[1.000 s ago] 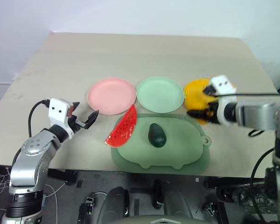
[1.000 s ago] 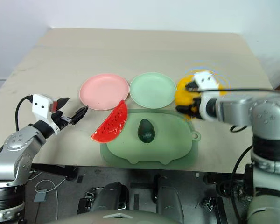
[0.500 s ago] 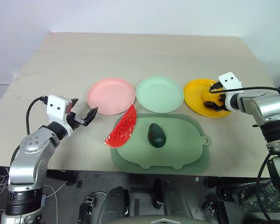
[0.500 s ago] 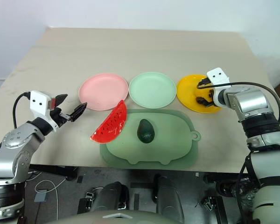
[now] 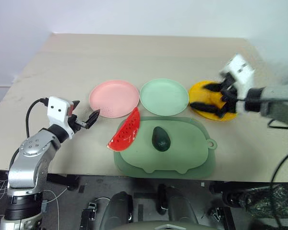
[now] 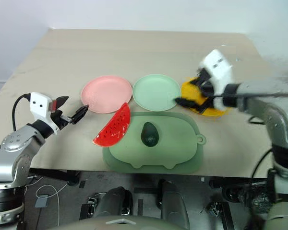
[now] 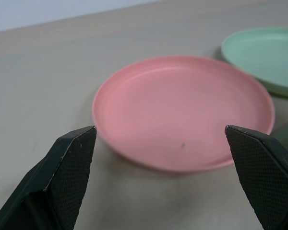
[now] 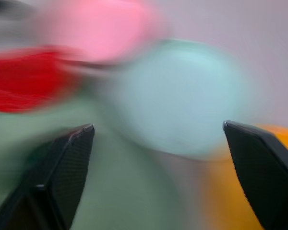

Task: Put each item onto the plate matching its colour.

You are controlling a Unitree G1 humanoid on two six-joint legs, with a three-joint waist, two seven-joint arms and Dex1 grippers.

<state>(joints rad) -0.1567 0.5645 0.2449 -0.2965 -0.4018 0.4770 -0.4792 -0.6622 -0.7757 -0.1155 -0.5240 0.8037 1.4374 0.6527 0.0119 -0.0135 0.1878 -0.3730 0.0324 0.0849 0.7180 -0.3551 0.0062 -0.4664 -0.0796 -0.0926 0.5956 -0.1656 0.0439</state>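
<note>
Hovering over the yellow plate (image 5: 207, 91) with the right gripper (image 5: 214, 99), fingers spread wide and carrying nothing. Yellow fruit hard to make out beneath it, probably lying on that plate. Judging the yellow step finished, two items waiting. Avocado (image 5: 161, 138) sitting on the mat (image 5: 192, 158), below and inward of the right gripper. Watermelon (image 5: 126, 132) leaning off the mat's edge, just beside the gaping, empty left gripper (image 7: 165, 143), pink plate (image 7: 182, 110) straight ahead. Next, presumably: dropping onto the avocado for the mint plate (image 5: 164, 96).

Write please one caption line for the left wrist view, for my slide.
Open left claw pointing at the empty pink plate, with the mint green plate beside it.
</note>
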